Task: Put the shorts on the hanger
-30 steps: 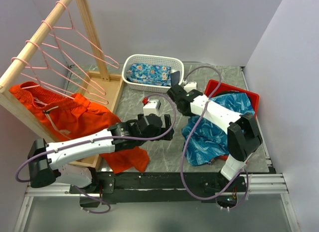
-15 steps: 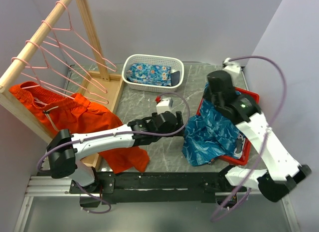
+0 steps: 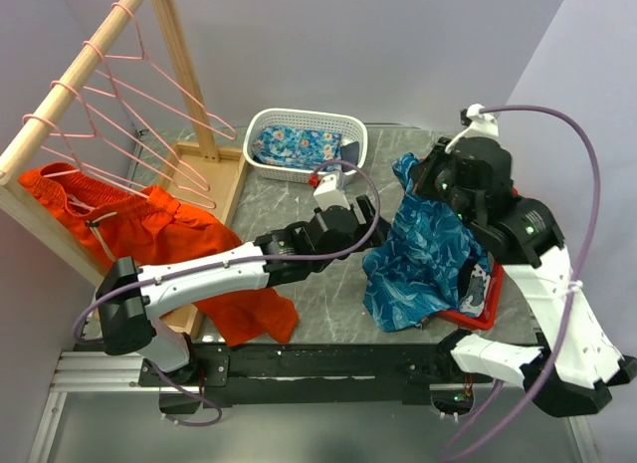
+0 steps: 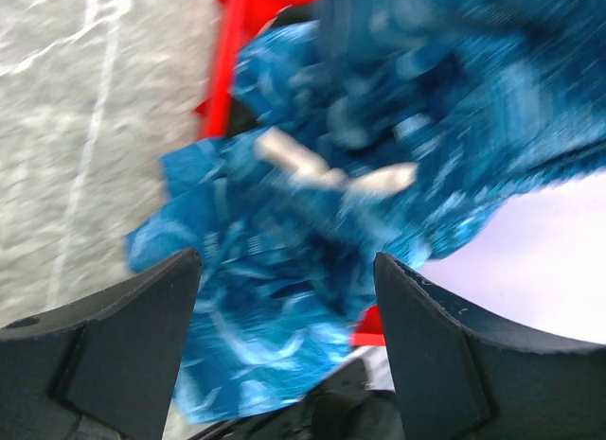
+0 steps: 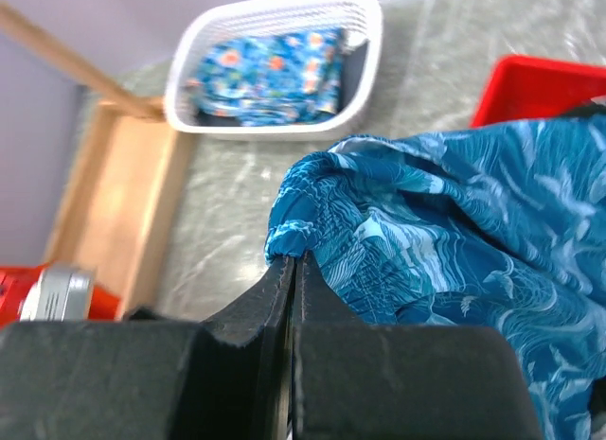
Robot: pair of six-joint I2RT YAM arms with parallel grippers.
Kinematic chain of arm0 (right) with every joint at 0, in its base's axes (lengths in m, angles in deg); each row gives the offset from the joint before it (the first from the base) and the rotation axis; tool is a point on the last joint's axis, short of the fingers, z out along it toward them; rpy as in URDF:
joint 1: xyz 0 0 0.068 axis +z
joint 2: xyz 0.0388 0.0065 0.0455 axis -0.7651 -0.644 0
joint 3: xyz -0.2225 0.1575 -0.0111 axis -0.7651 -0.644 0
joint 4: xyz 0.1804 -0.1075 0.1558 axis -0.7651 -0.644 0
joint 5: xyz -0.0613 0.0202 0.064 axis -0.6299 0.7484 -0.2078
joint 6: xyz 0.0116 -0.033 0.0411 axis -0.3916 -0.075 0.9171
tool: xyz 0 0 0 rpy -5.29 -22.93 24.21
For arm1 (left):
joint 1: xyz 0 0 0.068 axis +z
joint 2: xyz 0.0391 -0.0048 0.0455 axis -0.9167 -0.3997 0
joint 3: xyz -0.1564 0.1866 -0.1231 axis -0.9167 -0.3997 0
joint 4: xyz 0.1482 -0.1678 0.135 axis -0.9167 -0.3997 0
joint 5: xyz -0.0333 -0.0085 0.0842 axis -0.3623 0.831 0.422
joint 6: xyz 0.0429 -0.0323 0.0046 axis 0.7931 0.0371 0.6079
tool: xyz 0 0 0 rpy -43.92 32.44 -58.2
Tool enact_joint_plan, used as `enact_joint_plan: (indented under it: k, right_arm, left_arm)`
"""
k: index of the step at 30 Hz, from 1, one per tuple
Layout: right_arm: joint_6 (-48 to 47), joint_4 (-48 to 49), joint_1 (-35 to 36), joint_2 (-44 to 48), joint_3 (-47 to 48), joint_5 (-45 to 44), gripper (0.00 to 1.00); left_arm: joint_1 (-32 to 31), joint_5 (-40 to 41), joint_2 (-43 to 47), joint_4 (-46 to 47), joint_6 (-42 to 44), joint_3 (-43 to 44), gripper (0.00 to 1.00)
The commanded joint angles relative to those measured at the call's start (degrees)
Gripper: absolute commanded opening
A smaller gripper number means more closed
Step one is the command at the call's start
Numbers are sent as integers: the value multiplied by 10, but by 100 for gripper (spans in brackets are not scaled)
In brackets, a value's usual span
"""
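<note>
The blue leaf-print shorts [image 3: 423,249] hang from my right gripper [image 3: 406,170], which is shut on their waistband edge and holds it above the table; their lower part drapes over the red tray [image 3: 480,315] and the table. In the right wrist view the shut gripper [image 5: 295,258] pinches the gathered waistband edge of the shorts [image 5: 445,241]. My left gripper [image 3: 372,236] is open just left of the hanging shorts; in its own view the left gripper [image 4: 284,270] frames the blurred shorts [image 4: 275,222] without touching them. Several pink wire hangers [image 3: 149,115] hang on the wooden pole at far left.
Orange shorts [image 3: 159,234] hang low on the rack at left. A white basket [image 3: 261,119] holds a folded floral cloth [image 3: 299,144]; the basket also shows in the right wrist view [image 5: 365,24]. The wooden rack base [image 3: 214,184] lies left of the basket.
My right arm has swung over the tray, gripped the shorts and raised their waistband. My left gripper has moved right and forward, close to the hanging shorts.
</note>
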Motion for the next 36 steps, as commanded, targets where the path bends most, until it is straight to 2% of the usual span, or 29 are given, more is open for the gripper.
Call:
enact_joint_plan:
  k: [1, 8, 12, 20, 29, 36]
  right_arm:
    - [-37, 36, 2, 34, 18, 59, 0]
    - [-66, 60, 4, 64, -15, 125, 0]
    - [-63, 55, 4, 55, 16, 146, 0]
    - [-49, 31, 5, 32, 77, 154, 0]
    - [-35, 2, 5, 17, 155, 108, 0]
    - [-23, -24, 5, -22, 254, 46, 0]
  left_arm:
    - [-7, 11, 36, 45, 22, 51, 80]
    - [-8, 22, 61, 92, 64, 53, 82]
    - [-9, 0, 28, 80, 101, 108, 81]
    - [-24, -21, -9, 112, 115, 109, 80]
    - [-32, -48, -22, 159, 126, 63, 74]
    - [-37, -16, -46, 140, 153, 42, 70]
